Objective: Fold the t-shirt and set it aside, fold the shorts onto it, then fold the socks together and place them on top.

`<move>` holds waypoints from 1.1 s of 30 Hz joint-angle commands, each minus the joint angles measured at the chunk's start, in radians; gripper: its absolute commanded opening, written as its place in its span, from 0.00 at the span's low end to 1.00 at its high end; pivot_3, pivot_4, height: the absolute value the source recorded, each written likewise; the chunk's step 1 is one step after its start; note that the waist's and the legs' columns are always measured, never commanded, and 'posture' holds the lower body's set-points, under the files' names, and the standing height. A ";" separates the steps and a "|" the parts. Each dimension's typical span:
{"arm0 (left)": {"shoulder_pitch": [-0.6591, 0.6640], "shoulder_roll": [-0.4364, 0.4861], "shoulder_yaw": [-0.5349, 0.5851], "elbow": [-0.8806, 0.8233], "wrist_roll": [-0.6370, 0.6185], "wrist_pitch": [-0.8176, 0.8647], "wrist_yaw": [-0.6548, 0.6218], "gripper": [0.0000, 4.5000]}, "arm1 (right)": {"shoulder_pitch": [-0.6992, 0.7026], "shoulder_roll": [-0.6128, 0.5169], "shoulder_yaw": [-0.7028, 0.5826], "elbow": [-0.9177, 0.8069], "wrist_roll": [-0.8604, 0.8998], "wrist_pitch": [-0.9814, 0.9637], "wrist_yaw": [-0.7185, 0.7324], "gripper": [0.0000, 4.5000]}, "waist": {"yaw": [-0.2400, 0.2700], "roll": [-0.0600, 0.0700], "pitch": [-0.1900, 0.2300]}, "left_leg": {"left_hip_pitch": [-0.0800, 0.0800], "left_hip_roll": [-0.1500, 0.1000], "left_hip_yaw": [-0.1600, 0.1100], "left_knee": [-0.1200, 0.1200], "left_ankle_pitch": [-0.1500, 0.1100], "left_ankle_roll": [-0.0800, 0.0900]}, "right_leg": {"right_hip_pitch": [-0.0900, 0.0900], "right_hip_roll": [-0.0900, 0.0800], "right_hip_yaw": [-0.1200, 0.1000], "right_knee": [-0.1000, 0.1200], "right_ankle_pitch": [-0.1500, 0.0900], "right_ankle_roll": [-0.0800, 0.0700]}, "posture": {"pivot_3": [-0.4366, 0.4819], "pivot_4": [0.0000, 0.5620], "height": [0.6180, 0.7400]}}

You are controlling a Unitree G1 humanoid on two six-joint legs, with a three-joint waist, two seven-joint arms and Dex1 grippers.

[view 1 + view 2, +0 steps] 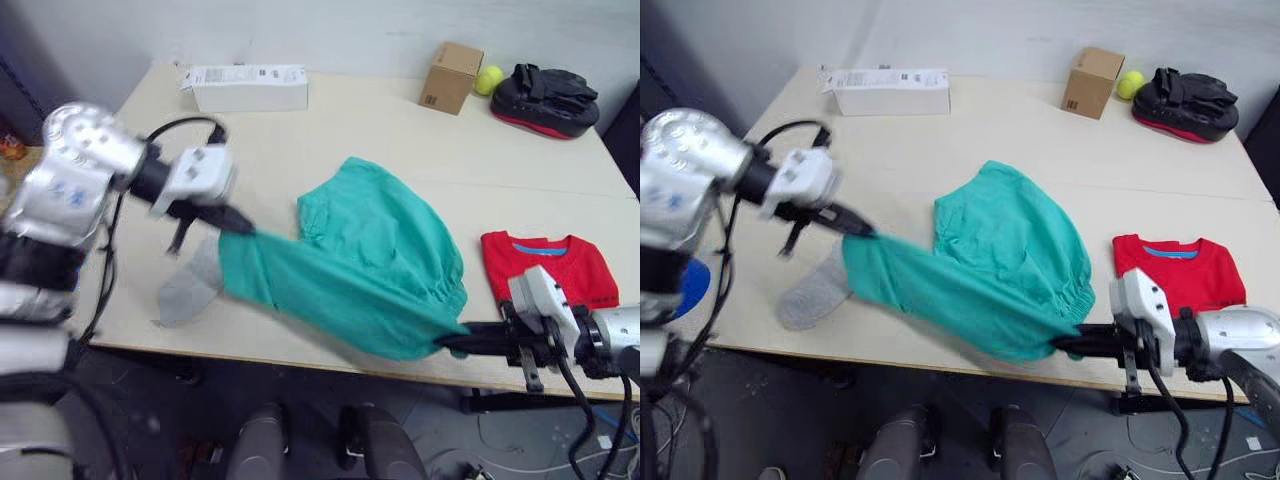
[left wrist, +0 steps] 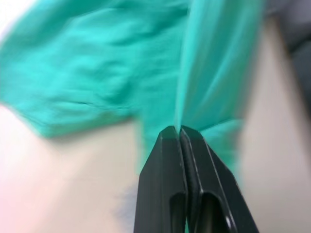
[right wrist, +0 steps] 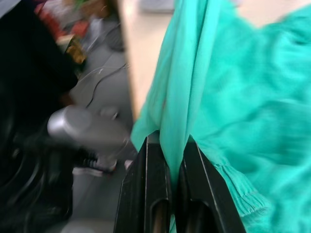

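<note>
Light wooden table (image 1: 330, 130). Far edge: white box (image 1: 248, 87) near left corner; cardboard box (image 1: 451, 77), yellow-green ball (image 1: 488, 79), black-red pad (image 1: 545, 98) toward right corner. Teal shorts (image 1: 370, 260) mid-table, reaching front edge. Folded red t-shirt (image 1: 550, 265) right side. Grey sock (image 1: 190, 285) near front-left edge.

Middle: shorts (image 1: 370, 270) stretched across the table (image 1: 340, 130), blocking the front edge.
Right front corner: t-shirt (image 1: 548, 262).
Left front: sock (image 1: 190, 290).
Back edge: white box (image 1: 248, 87), cardboard box (image 1: 451, 76), ball (image 1: 488, 79), black pad (image 1: 545, 98); bare between.
</note>
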 commanded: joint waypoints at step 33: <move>-0.336 -0.498 -0.033 0.817 0.622 -0.481 1.230 0.72 | -0.166 0.212 -0.103 0.100 -0.215 0.223 -0.577 0.48 | -0.027 -0.001 0.001 | -0.017 -0.001 0.011 0.014 -0.008 0.009 | -0.017 -0.003 0.004 0.003 0.006 0.014 | 0.48 0.27 1.00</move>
